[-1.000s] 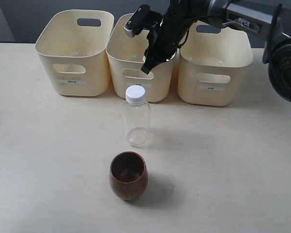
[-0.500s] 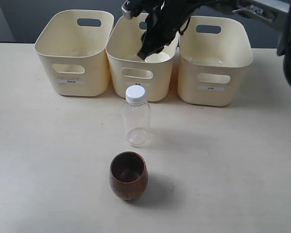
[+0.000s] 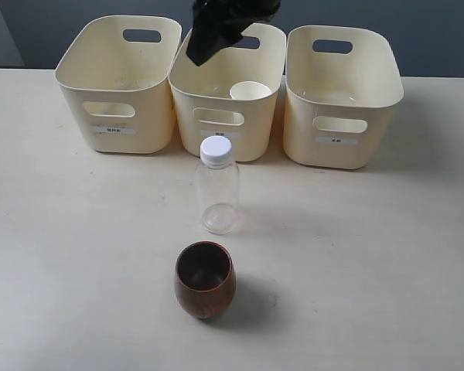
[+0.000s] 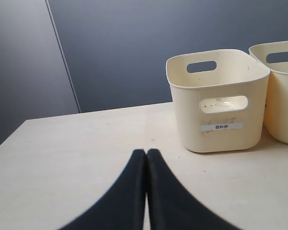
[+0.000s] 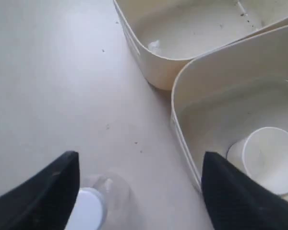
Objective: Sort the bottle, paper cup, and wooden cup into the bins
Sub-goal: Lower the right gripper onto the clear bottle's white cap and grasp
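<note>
The clear bottle [image 3: 218, 189] with its white cap [image 5: 86, 211] stands upright on the table in front of the middle bin [image 3: 216, 117]. Nearer the front edge sits the brown wooden cup [image 3: 205, 279]. The white paper cup [image 3: 250, 90] rests inside the middle bin, its mouth showing [image 5: 270, 160]. My right gripper [image 3: 205, 42] hangs open and empty high above the front left part of the middle bin; in its wrist view the right gripper [image 5: 140, 158] spans the table by the bottle cap and the middle bin's wall. My left gripper [image 4: 146, 152] is shut and empty, low over the table.
The third bin [image 3: 342, 124] stands at the right of the row. In the left wrist view the left bin [image 4: 221, 103] with its label is ahead, and the middle bin's corner [image 4: 283, 96] shows at the edge. A dark wall runs behind the table.
My right gripper has risen and swung left above the middle bin. The paper cup, hidden behind it a second ago, now shows inside that bin.
</note>
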`<action>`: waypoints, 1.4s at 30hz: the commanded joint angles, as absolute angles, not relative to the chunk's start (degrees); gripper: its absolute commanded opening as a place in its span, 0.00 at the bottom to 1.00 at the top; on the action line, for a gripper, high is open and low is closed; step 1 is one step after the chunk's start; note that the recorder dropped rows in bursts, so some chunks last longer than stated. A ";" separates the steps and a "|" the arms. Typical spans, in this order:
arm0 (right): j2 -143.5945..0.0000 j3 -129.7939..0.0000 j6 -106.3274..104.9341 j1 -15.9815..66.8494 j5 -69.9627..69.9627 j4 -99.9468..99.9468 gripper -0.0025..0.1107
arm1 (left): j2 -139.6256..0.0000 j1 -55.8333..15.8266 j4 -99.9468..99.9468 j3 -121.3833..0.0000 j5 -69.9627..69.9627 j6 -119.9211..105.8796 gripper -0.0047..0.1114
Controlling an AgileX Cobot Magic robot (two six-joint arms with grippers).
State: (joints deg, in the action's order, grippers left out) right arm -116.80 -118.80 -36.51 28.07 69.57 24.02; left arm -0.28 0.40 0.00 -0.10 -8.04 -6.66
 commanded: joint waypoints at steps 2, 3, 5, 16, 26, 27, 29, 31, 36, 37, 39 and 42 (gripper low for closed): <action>-116.23 -116.48 -32.32 32.79 69.96 15.71 0.63 | 0.00 0.43 0.00 0.00 -7.74 -6.58 0.04; -116.23 -115.40 -32.17 33.35 69.96 14.24 0.63 | 0.00 0.43 0.00 0.00 -7.74 -6.58 0.04; -116.23 -113.38 -31.27 34.15 69.96 11.57 0.63 | 0.00 0.43 0.00 0.00 -7.74 -6.58 0.04; -116.23 -107.74 -29.99 34.29 69.96 13.29 0.62 | 0.00 0.43 0.00 0.00 -7.74 -6.58 0.04; -116.23 -107.74 -29.99 34.29 69.96 17.24 0.62 | 0.00 0.43 0.00 0.00 -7.74 -6.58 0.04; -116.23 -107.74 -29.85 34.29 69.96 17.24 0.62 | 0.00 0.43 0.00 0.00 -7.74 -6.58 0.04; -116.23 -107.64 -29.23 34.37 69.96 17.24 0.62 | 0.00 0.43 0.00 0.00 -7.74 -6.58 0.04; -116.23 -107.08 -28.29 34.37 69.96 17.24 0.62 | 0.00 0.43 0.00 0.00 -7.74 -6.58 0.04; -116.23 -105.54 -28.29 34.37 69.96 16.02 0.62 | 0.00 0.43 0.00 0.00 -7.74 -6.58 0.04; -116.23 -105.44 -28.29 34.37 69.96 15.74 0.62 | 0.00 0.43 0.00 0.00 -7.74 -6.58 0.04; -116.23 -105.29 -28.29 34.37 69.96 15.90 0.62 | 0.00 0.43 0.00 0.00 -7.74 -6.58 0.04; -116.23 -105.29 -28.29 34.37 69.96 17.01 0.62 | 0.00 0.43 0.00 0.00 -7.74 -6.58 0.04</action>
